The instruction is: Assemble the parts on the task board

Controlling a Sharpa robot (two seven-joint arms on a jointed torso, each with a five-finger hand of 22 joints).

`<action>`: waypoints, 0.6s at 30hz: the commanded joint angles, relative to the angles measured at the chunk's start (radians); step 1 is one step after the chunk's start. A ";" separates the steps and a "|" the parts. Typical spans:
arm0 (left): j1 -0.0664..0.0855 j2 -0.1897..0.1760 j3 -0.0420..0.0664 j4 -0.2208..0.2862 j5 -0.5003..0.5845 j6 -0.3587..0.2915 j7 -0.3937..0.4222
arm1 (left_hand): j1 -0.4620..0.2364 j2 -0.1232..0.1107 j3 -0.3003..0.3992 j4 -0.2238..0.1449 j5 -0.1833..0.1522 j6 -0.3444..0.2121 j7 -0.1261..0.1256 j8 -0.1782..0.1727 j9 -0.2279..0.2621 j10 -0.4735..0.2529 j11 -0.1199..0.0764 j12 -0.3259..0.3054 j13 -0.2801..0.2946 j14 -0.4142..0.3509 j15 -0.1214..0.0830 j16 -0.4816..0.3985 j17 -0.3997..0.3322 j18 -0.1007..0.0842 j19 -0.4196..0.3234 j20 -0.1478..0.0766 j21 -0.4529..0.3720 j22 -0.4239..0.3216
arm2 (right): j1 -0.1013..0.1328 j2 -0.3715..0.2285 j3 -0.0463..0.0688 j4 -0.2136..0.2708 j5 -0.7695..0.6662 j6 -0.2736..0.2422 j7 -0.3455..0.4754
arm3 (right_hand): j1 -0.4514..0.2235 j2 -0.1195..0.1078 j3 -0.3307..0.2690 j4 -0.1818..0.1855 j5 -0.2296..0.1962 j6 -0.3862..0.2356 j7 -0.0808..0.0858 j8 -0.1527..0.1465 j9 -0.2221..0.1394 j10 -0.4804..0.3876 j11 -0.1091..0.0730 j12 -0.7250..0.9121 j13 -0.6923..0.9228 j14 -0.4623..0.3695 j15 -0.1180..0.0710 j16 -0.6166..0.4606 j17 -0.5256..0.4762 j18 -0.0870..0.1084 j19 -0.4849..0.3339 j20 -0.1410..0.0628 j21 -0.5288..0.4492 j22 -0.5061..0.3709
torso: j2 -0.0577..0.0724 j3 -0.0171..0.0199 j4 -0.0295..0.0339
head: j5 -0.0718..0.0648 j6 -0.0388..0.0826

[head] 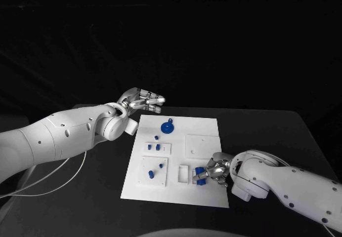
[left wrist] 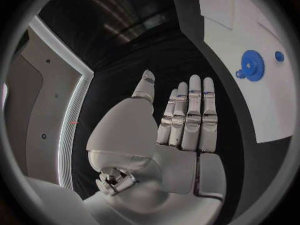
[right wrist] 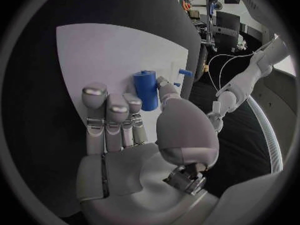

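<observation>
Blue in colour, the cylindrical part (right wrist: 145, 89) is sitting pinched between the thumb and fingers of the right hand (head: 211, 173) over the near edge of the white task board (head: 203, 126), and a light pinch is risking a tilt or slip before seating. The left hand (head: 141, 101) is hovering empty with fingers apart off the board's far left corner above the tabletop (head: 264, 128). The blue gear (head: 167, 128) and small standing parts (head: 154, 146) are lying nearby, well clear of the right hand's approach.
</observation>
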 commanded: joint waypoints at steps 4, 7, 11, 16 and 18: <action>0.000 0.000 0.001 0.003 -0.004 0.015 -0.005 | -0.008 0.004 0.003 0.007 -0.001 -0.005 0.002 0.000 0.001 -0.006 0.001 -0.003 0.001 -0.009 0.000 -0.003 -0.001 -0.005 0.006 0.004 0.005 -0.003 | -0.016 -0.023 -0.014 0.006 0.027 -0.057 -0.037 | -0.038 0.004 0.201 -0.163 0.008 0.021 -0.006 -0.006 -0.578 -0.002 -0.005 -0.001 0.000 0.002 -0.009 -0.005 0.001 0.011 0.054 0.000 0.004 0.032 | 0.000 0.0014 -0.0010 | 0.002 -0.001; 0.000 0.000 0.001 0.002 -0.004 0.015 -0.008 | -0.008 0.004 0.003 0.007 -0.001 -0.005 0.002 0.000 0.001 -0.006 0.001 -0.003 0.001 -0.009 0.000 -0.003 -0.001 -0.005 0.006 0.004 0.005 -0.003 | -0.012 -0.039 -0.010 0.030 0.064 -0.068 -0.035 | -0.043 0.006 0.199 -0.160 0.006 0.030 -0.009 -0.005 -0.576 -0.001 -0.007 -0.001 0.000 0.002 -0.009 -0.005 0.001 0.011 0.055 0.000 0.005 0.032 | 0.000 0.0014 -0.0012 | 0.002 0.000; 0.000 0.000 0.001 -0.001 -0.006 0.015 -0.011 | -0.008 0.005 0.004 0.007 -0.001 -0.005 0.002 0.000 0.001 -0.006 0.001 -0.003 0.001 -0.006 -0.001 -0.002 0.000 -0.004 0.007 0.004 0.006 -0.005 | 0.001 -0.053 -0.001 0.058 0.105 -0.066 -0.033 | -0.047 0.009 0.193 -0.156 0.003 0.037 -0.013 -0.005 -0.574 0.000 -0.009 -0.003 -0.002 0.002 -0.011 -0.006 0.000 0.009 0.054 -0.002 0.005 0.033 | 0.000 0.0011 -0.0021 | 0.002 0.000; 0.001 0.002 0.001 -0.005 -0.008 0.017 -0.012 | -0.008 0.005 0.004 0.007 -0.001 -0.004 0.001 0.000 0.001 -0.006 0.001 -0.003 0.001 -0.002 -0.002 -0.002 0.001 -0.005 0.007 0.004 0.006 -0.006 | 0.018 -0.059 0.004 0.086 0.132 -0.056 -0.035 | -0.049 0.014 0.188 -0.154 -0.005 0.048 -0.017 -0.005 -0.572 -0.002 -0.011 -0.011 -0.007 0.001 -0.012 -0.009 -0.002 0.008 0.054 -0.003 0.006 0.033 | 0.000 0.0008 -0.0005 | 0.001 0.002; 0.001 0.002 0.000 -0.005 -0.008 0.018 -0.013 | -0.008 0.005 0.004 0.007 -0.001 -0.004 0.001 0.000 0.001 -0.006 0.001 -0.003 0.001 -0.002 -0.002 -0.002 0.001 -0.005 0.007 0.004 0.006 -0.006 | 0.021 -0.058 0.004 0.092 0.137 -0.052 -0.036 | -0.050 0.013 0.185 -0.154 -0.005 0.050 -0.018 -0.006 -0.572 -0.001 -0.011 -0.013 -0.008 0.001 -0.013 -0.010 -0.003 0.008 0.054 -0.004 0.005 0.033 | 0.001 0.0008 -0.0001 | 0.001 0.002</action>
